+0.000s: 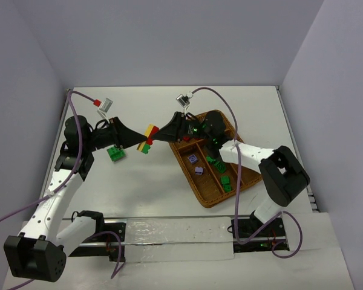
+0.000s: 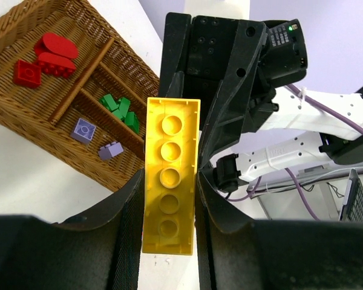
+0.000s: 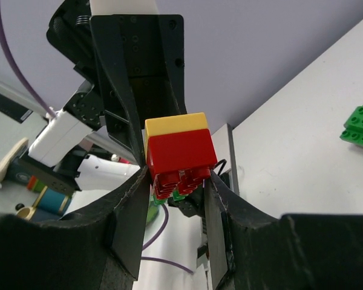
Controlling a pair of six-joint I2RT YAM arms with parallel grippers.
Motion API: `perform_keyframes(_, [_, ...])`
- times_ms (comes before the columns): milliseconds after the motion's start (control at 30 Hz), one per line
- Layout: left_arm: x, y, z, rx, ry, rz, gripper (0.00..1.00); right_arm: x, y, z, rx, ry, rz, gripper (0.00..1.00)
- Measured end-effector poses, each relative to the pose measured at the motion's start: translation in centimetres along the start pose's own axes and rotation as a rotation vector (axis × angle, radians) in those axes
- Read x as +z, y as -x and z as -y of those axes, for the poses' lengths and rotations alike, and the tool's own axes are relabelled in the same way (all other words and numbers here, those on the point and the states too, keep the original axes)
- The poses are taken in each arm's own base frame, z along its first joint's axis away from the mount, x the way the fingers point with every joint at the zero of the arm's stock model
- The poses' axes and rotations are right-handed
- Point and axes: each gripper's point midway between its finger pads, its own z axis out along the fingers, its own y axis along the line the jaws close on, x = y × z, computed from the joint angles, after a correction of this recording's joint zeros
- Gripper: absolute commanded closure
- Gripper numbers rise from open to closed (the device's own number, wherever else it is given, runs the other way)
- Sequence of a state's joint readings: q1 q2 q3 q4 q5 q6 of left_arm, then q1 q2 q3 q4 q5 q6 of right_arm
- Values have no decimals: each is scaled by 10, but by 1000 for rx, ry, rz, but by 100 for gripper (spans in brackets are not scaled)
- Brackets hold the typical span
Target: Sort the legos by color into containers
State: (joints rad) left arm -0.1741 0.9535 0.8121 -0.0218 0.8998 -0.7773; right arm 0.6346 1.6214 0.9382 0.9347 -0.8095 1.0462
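A clump of legos (image 1: 149,138) hangs in the air between both arms: a yellow brick (image 2: 169,175) on a red one (image 3: 178,154), with a green bit (image 3: 180,194) below. My left gripper (image 2: 167,241) is shut on the long yellow brick. From the other side, my right gripper (image 3: 178,199) is shut on the red brick. The wicker tray (image 1: 206,199) with its containers lies right of the clump. It holds red legos (image 2: 48,54), green legos (image 2: 121,109) and pale purple legos (image 2: 85,130) in separate slots.
A green lego (image 1: 115,153) lies on the white table under the left arm; it also shows in the right wrist view as the green lego (image 3: 360,127). The tray sits slanted under the right arm. White walls close the table at the back and sides.
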Motion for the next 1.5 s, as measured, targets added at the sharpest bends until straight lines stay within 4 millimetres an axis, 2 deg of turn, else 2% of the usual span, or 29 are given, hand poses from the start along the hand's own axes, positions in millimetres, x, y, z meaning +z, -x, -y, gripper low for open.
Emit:
perform_keyframes(467, [1, 8, -8, -40, 51, 45, 100, -5, 5, 10, -34, -74, 15, 100])
perform_keyframes(633, [-1, 20, -5, -41, 49, 86, 100, -16, 11, 30, -28, -139, 26, 99])
perform_keyframes(700, [-2, 22, -2, -39, 40, 92, 100, -19, 12, 35, -21, -152, 28, 78])
perform_keyframes(733, [-2, 22, -1, -38, 37, 92, 100, -19, 12, 35, -21, -153, 26, 74])
perform_keyframes(767, [-2, 22, 0, -37, 34, 91, 100, -19, 11, 35, -21, -150, 21, 63])
perform_keyframes(900, [-2, 21, 1, -37, 27, 84, 100, -20, 7, 33, -18, -139, 3, 46])
perform_keyframes(1100, [-3, 22, 3, -33, 25, 87, 100, -20, 2, 26, -17, -102, -30, 33])
perform_keyframes(1267, [-4, 24, 5, -36, 30, 106, 100, -16, -2, 15, -26, -69, -39, 30])
perform_keyframes(1500, [-7, 38, 6, -87, 61, 186, 100, 1, -18, -5, -23, -17, -55, 29])
